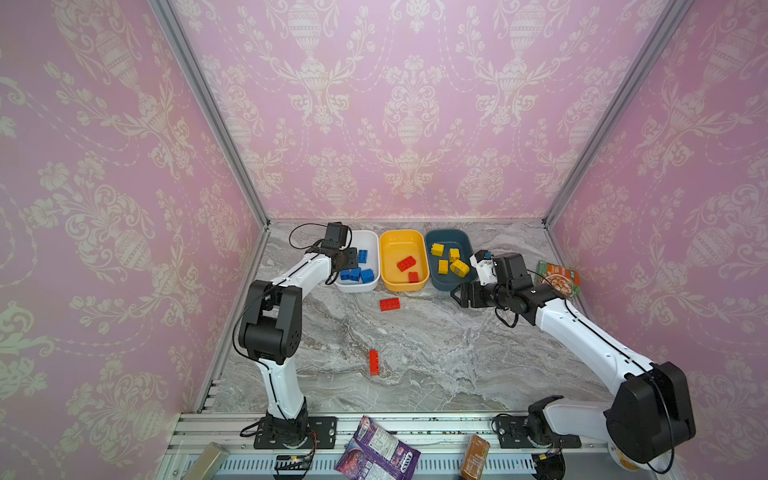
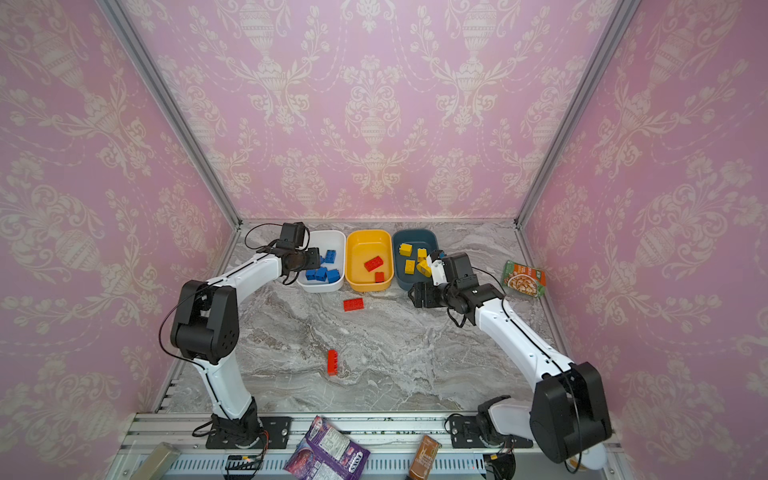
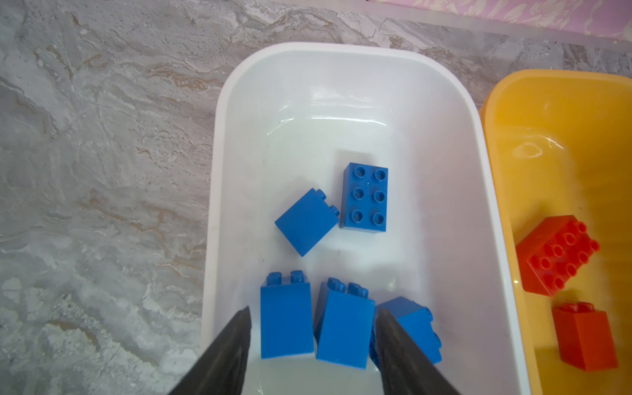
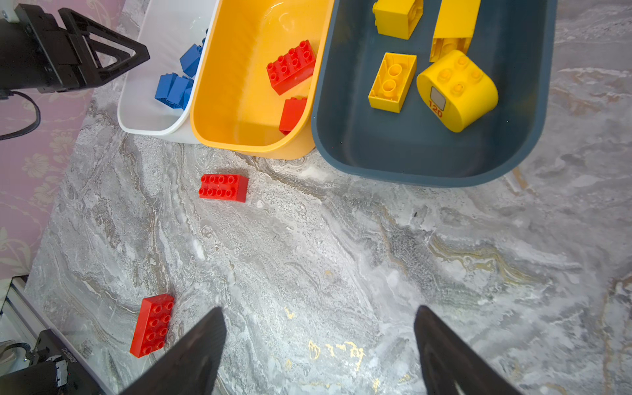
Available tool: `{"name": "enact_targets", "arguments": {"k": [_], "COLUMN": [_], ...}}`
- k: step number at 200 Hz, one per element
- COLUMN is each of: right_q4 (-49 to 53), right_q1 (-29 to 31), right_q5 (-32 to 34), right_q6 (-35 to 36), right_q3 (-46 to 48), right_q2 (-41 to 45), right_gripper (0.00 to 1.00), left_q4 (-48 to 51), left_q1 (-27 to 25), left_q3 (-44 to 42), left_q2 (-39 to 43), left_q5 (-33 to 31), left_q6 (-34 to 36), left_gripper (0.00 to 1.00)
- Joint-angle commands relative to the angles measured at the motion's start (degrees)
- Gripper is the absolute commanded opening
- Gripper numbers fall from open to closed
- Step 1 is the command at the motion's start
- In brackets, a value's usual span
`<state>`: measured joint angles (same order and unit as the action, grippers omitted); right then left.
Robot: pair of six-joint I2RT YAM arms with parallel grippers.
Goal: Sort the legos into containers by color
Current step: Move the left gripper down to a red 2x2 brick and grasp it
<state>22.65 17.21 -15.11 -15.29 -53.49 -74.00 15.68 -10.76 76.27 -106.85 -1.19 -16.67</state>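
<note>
Three tubs stand in a row at the back. The white tub (image 1: 368, 239) holds several blue legos (image 3: 286, 321). Two red legos (image 1: 406, 263) lie in the yellow-orange tub (image 1: 401, 243), and several yellow legos (image 4: 456, 90) lie in the teal tub (image 1: 449, 239). A red lego (image 1: 389, 304) lies on the table in front of the tubs, and another red lego (image 1: 374, 362) lies nearer the front. My left gripper (image 3: 314, 311) hangs open above blue legos that rest on the white tub's floor. My right gripper (image 4: 319, 308) is open and empty over bare table before the teal tub.
A green snack packet (image 1: 557, 277) lies by the right wall beside my right wrist. On the front rail lie a purple packet (image 1: 376, 453) and a brown pack (image 1: 473, 457). Pink walls close in the left, back and right sides.
</note>
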Motion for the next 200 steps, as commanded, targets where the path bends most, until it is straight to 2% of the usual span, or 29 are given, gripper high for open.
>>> {"name": "enact_targets", "arguments": {"k": [1, 79, 146, 200], "right_q4": [-1.0, -1.2, -1.5, -1.4], "right_q1": [-0.2, -0.2, -0.2, -0.2], "right_q5": [-1.0, -1.3, -1.7, -1.6], "right_q6": [-1.1, -0.6, -0.6, -0.5], "right_q3": [1.2, 1.2, 1.3, 1.3], "right_q2": [0.5, -0.3, -0.5, -0.4], "right_gripper": [0.88, 0.88, 0.88, 0.88], "left_q4": [-0.5, 6.3, 12.9, 17.5], "left_q1": [-1.0, -9.3, -15.0, -20.8], "left_q3": [-3.6, -15.3, -20.8, -24.6], "left_q2": [4.1, 17.1, 25.5, 28.3], "left_q5": [3.0, 0.8, -0.8, -0.3], "left_q6": [-2.8, -6.9, -12.0, -19.0], "left_gripper": [0.65, 0.78, 0.90, 0.90]}}
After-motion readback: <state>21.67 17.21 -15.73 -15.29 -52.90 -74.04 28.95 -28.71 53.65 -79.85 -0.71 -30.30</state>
